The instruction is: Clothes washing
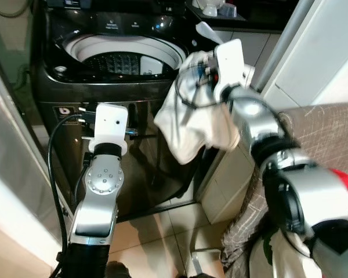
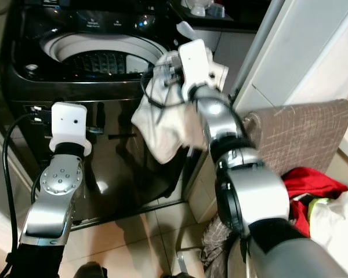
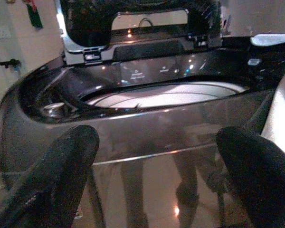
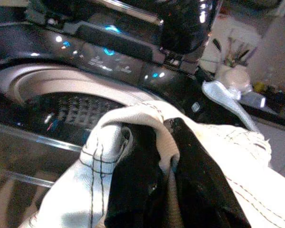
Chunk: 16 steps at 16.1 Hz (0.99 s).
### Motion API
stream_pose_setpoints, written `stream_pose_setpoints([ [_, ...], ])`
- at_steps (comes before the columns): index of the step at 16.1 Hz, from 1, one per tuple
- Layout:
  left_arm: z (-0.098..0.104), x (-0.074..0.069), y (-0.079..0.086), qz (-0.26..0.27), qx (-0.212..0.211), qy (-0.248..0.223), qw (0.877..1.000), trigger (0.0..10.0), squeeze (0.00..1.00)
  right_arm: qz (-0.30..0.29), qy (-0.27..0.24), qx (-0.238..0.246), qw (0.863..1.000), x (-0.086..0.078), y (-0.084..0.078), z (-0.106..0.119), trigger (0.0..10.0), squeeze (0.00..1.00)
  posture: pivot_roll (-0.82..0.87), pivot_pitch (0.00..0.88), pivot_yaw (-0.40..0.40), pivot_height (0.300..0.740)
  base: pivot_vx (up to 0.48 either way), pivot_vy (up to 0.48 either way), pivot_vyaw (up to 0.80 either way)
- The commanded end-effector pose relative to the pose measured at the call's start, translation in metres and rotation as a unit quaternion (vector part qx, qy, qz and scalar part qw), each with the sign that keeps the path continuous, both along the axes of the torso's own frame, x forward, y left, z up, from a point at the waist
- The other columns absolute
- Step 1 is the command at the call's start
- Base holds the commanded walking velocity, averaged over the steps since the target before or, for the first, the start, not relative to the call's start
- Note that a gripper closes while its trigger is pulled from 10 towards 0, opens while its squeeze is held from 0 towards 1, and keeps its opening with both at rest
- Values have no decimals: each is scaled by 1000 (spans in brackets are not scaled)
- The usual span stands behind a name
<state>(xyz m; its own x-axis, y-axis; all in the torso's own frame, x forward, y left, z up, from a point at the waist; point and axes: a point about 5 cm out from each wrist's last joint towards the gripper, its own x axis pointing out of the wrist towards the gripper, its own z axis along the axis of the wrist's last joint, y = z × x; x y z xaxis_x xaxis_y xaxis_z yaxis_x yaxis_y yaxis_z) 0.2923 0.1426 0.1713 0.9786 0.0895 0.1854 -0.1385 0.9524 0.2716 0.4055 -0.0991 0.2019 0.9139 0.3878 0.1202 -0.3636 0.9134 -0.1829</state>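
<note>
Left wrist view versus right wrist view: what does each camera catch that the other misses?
The left wrist view has the left gripper with its fingers spread wide, aimed at the washing machine's dark glossy front panel.

The right wrist view has the right gripper shut on a white cloth, plus a cluttered counter beyond the machine.

Both show the washing machine: its open drum and lit control panel.

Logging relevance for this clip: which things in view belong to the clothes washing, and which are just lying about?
Part of the job:
white garment, held in the right gripper
top-loading washing machine, lid open
left gripper, open, before the machine's front
red cloth

Just lying about:
items on the counter beside the machine
</note>
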Motion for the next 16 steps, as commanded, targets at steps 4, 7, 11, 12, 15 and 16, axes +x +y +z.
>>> stream_pose_setpoints([
  [4, -19, -13, 9, -9, -2, 40, 999, 10000, 0, -111, -20, 44, 993, -30, -69, -49, 10000, 0, 143, 8, -120, 740, 0, 0, 0],
  [7, -21, -13, 12, -9, 4, 45, 999, 10000, 0, -92, 30, 37, 995, -46, -61, -82, 10000, 0, 124, 0, -95, 740, 0, 0, 0],
  [11, -28, -8, 4, -16, -15, 56, 998, 10000, 0, -58, 100, 48, 992, -56, -43, -111, 10000, 0, 125, 0, -90, 740, 0, 0, 177],
  [12, -32, -8, 4, -15, -17, 61, 998, 10000, 0, -52, 102, 48, 992, -57, -41, -112, 10000, 0, 127, 0, -91, 740, 0, 0, 731],
  [15, -35, -10, 7, -14, -12, 66, 998, 10000, 0, -56, 92, 32, 994, -53, -37, -106, 10000, 0, 130, 0, -93, 740, 0, 0, 242],
  [16, -40, -9, 6, -17, -4, 69, 997, 10000, 0, -41, 84, 37, 995, -51, -31, -101, 10000, 0, 129, 2, -91, 740, 0, 0, 0],
])
